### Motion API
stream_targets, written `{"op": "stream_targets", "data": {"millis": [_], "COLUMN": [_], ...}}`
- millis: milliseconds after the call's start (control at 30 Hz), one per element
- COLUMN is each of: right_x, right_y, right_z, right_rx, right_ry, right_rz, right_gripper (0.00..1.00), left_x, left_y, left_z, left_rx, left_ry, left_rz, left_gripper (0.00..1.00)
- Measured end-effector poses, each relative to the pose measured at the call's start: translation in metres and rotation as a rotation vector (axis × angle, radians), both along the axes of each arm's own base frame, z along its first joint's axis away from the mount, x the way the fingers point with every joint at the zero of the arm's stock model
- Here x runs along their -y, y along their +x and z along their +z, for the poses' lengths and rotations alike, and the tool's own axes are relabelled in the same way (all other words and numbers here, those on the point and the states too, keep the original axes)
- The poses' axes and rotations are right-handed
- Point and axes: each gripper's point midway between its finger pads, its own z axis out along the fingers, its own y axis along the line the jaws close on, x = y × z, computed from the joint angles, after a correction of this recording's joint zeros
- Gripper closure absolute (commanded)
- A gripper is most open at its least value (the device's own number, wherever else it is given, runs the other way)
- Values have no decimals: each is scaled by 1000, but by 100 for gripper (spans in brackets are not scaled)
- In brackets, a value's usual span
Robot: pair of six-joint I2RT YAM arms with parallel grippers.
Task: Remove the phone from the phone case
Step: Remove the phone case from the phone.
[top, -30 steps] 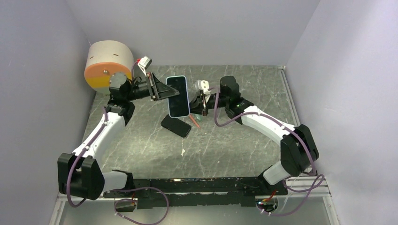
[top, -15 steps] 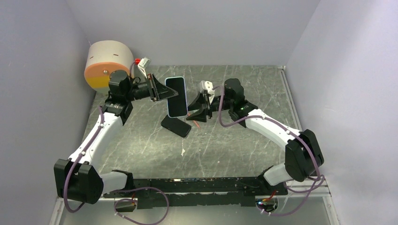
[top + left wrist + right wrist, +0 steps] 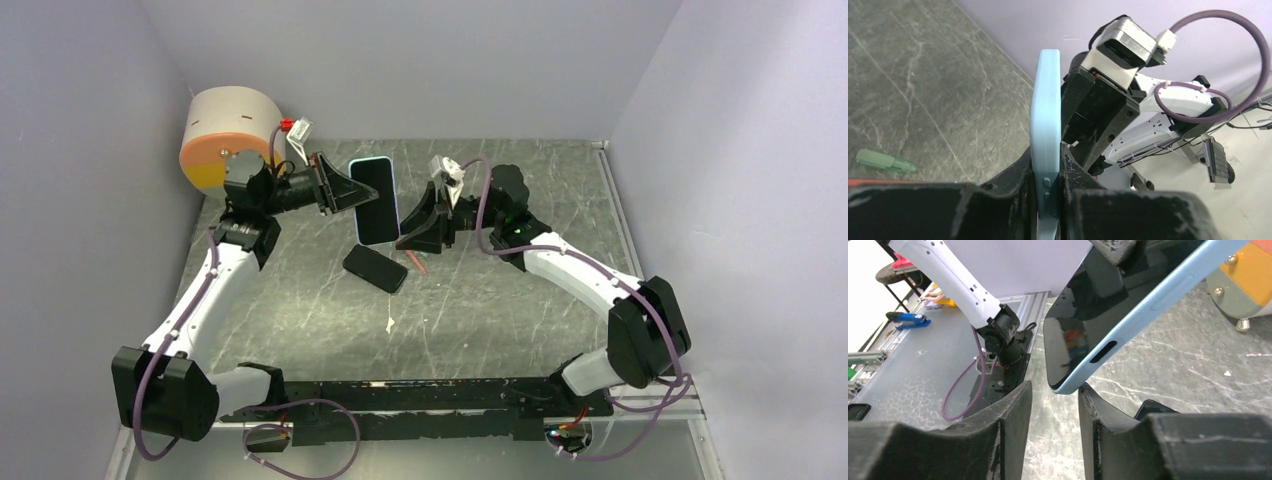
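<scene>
**Right gripper (image 3: 403, 240) open**

Shut a second ago, the right gripper now gapes at a corner of the light-blue phone case (image 3: 1045, 110), black phone (image 3: 372, 200) inside, pinched aloft by the left gripper (image 3: 1047, 165) over grey marbled tabletop (image 3: 500, 300), lilac walls (image 3: 400, 60) around.

Phone case up in the middle, other things under and round it.
My L gripper (image 3: 345, 192) has the phone case (image 3: 372, 200) by its left edge, above the table (image 3: 500, 310); my R gripper (image 3: 412, 232) is just right of its lower corner. Flat device (image 3: 375, 268) lies under the case, thin stick (image 3: 415, 262) just right of it, drum (image 3: 230, 130) at rear-left.
</scene>
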Motion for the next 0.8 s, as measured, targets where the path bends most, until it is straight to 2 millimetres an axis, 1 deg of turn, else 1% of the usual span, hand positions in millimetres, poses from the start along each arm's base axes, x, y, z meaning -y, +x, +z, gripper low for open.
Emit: {"op": "stream_targets", "data": {"millis": [100, 233, 500, 567, 700, 800], "right_x": [-1, -4, -5, -4, -3, -2], "right_y": [0, 2, 1, 0, 0, 0], "right_z": [4, 7, 8, 7, 6, 3], "right_rx": [-19, -46, -79, -60, 19, 80], "right_ry": [14, 28, 32, 34, 43, 42], "right_rz": [2, 4, 16, 24, 35, 42], "right_gripper": [64, 68, 87, 92, 99, 100], "left_x": [0, 0, 2, 3, 4, 6], "left_y": [-4, -7, -10, -11, -12, -10], "left_z": [7, 10, 12, 13, 11, 8], "left_rx": [32, 46, 58, 55, 29, -3], "left_ry": [-10, -17, -26, -28, -37, -50], "left_rz": [-10, -18, -35, -39, -41, -47], "left_gripper": [97, 97, 97, 98, 98, 98]}}
